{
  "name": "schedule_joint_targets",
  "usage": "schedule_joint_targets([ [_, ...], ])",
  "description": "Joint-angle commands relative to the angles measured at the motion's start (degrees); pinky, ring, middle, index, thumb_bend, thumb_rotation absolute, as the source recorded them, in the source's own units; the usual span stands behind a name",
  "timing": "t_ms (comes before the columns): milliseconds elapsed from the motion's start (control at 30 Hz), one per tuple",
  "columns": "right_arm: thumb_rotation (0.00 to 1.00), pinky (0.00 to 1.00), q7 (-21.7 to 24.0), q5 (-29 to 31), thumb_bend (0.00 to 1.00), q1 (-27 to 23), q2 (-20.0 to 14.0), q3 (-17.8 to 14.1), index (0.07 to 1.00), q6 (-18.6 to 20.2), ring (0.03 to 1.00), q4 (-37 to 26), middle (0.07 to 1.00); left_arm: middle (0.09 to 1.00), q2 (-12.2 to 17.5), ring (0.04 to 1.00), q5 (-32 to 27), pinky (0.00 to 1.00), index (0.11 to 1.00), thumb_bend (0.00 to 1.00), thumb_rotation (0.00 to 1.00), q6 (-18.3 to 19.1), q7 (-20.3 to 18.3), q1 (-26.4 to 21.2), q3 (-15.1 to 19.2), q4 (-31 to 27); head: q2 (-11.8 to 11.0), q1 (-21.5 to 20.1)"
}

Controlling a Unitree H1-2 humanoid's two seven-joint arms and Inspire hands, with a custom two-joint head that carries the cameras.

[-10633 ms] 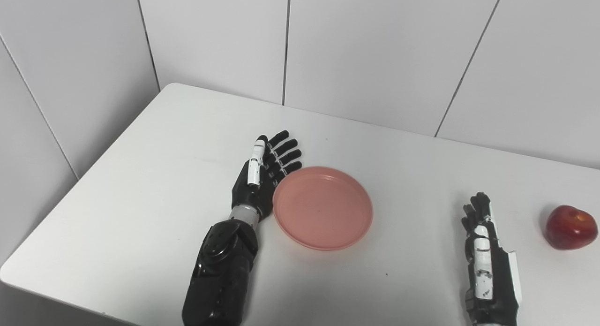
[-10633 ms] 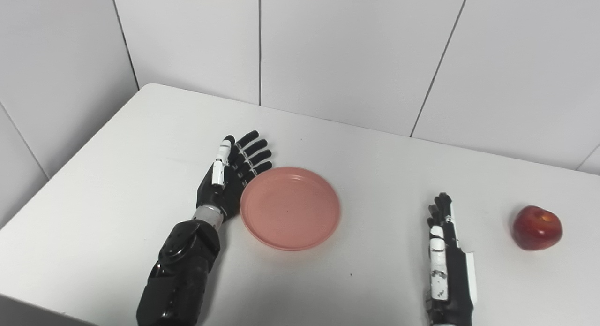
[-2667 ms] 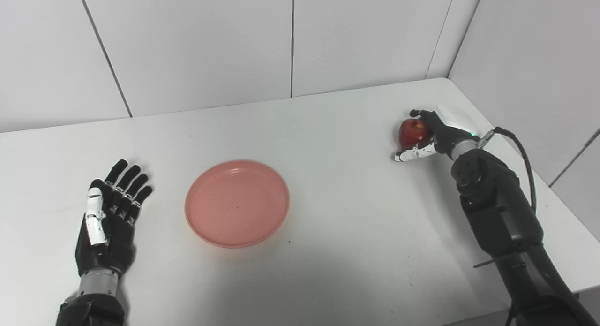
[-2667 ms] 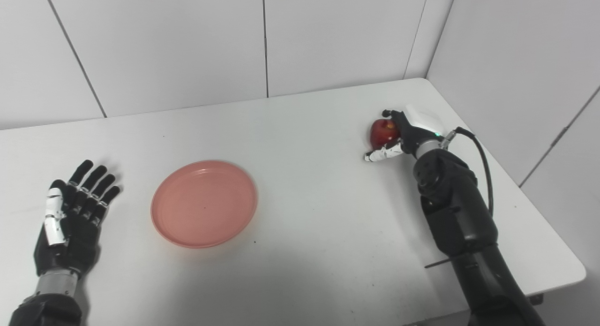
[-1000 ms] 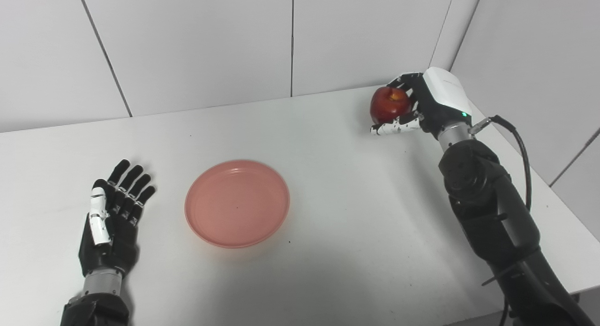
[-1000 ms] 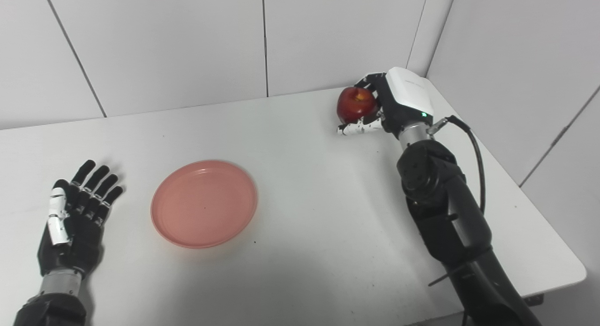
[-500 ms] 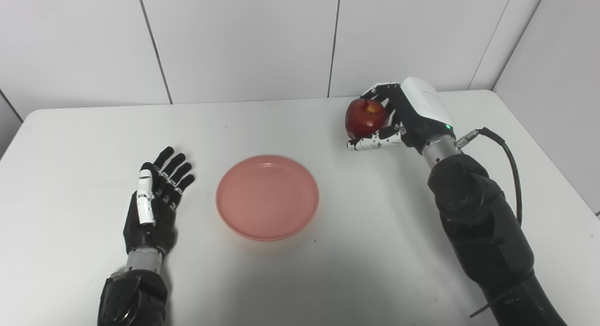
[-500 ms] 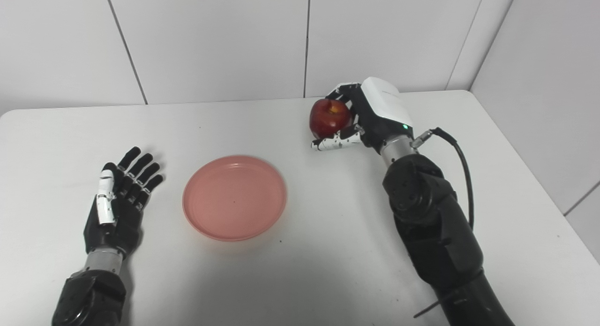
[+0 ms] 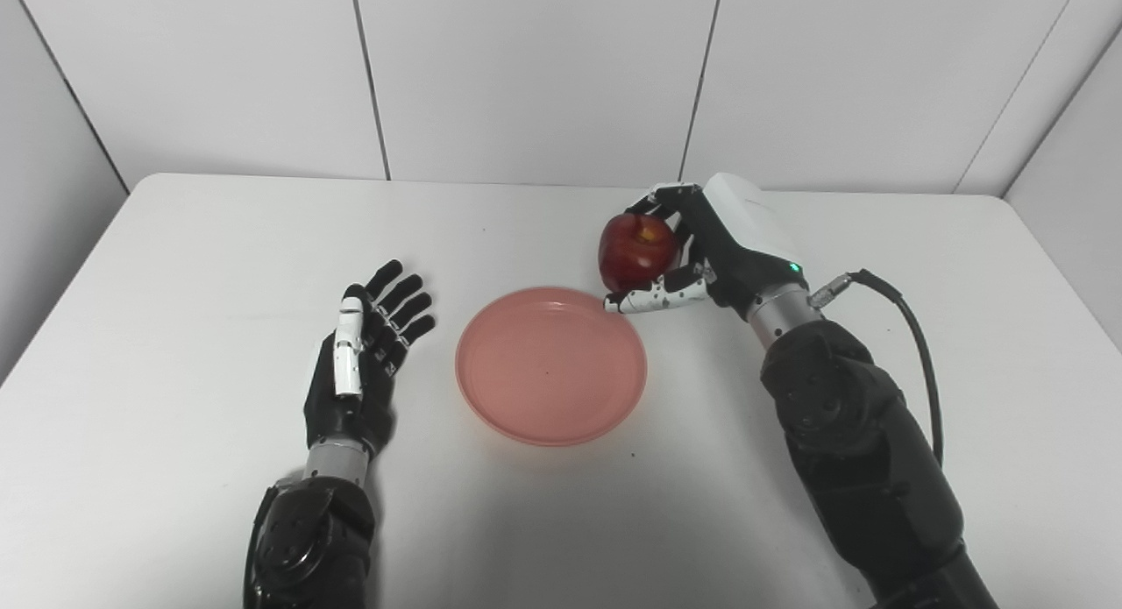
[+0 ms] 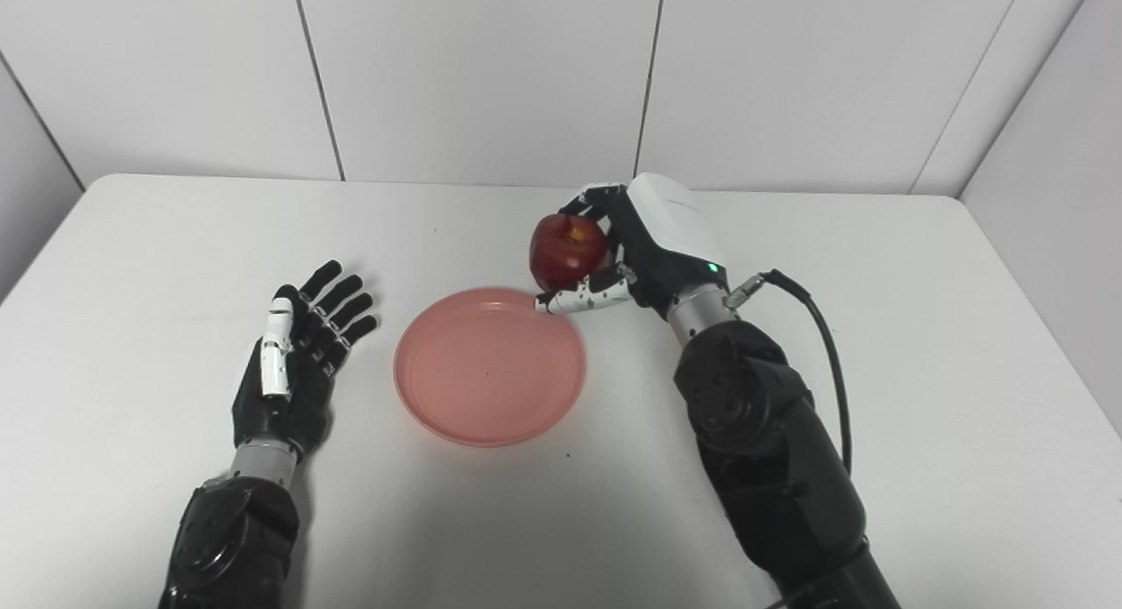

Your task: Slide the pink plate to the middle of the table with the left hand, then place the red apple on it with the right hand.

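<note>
Right hand (image 9: 714,250) grasps the red apple (image 9: 637,251), fingers (image 9: 668,195) curled over its far side and the white-tipped thumb (image 9: 653,299) stretched out beneath it. Apple is held clear of the tabletop, stem dimple turned up and toward the camera, yellowish patch showing around the dimple. Thumb tip lies over the far right rim of the pink plate (image 9: 550,364); the apple itself hangs just beyond that rim, not over the plate's middle. White shell covers the back of the hand, a small green light (image 9: 793,266) lit near the wrist. Black cable (image 9: 903,329) loops out from the wrist and runs down along the dark right forearm (image 9: 855,442), which comes in from the bottom right. Plate sits flat near the middle of the white table (image 9: 175,267), round, shallow, nothing in it. Left hand (image 9: 359,364) lies to the plate's left, apart from the rim, palm up, fingers (image 9: 399,298) spread and pointing away toward the back right, holding nothing. Its thumb carries a white segment; metal wrist collar (image 9: 335,458) joins it to the black forearm (image 9: 307,539) entering at the bottom left. Table's far edge meets pale wall panels (image 9: 526,74) with dark vertical seams.
</note>
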Motion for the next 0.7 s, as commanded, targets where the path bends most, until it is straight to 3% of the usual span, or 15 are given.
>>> schedule_joint_targets([
  [0,0.14,0.28,-1.22,-0.7,0.51,-2.81,0.57,-0.04,0.488,-1.73,0.375,-0.24,0.471,0.8,-0.68,0.796,0.72,0.78,0.791,0.37,1.0,-0.51,0.35,-0.67,-0.4,-1.69,0.07,0.65],
  [367,0.15,0.31,-0.78,-0.76,0.51,-3.84,4.06,3.15,0.488,-1.27,0.401,5.14,0.482,0.802,-1.27,0.794,1.66,0.78,0.791,0.38,1.0,0.06,1.52,-0.59,-0.51,-2.32,0.26,2.06],
  [667,0.15,0.25,-2.92,-0.24,0.51,-3.59,6.09,5.19,0.488,-3.7,0.348,10.61,0.45,0.812,-1.3,0.805,2.24,0.8,0.795,0.39,1.0,0.29,2.06,-0.67,-0.45,-2.57,0.52,3.09],
])
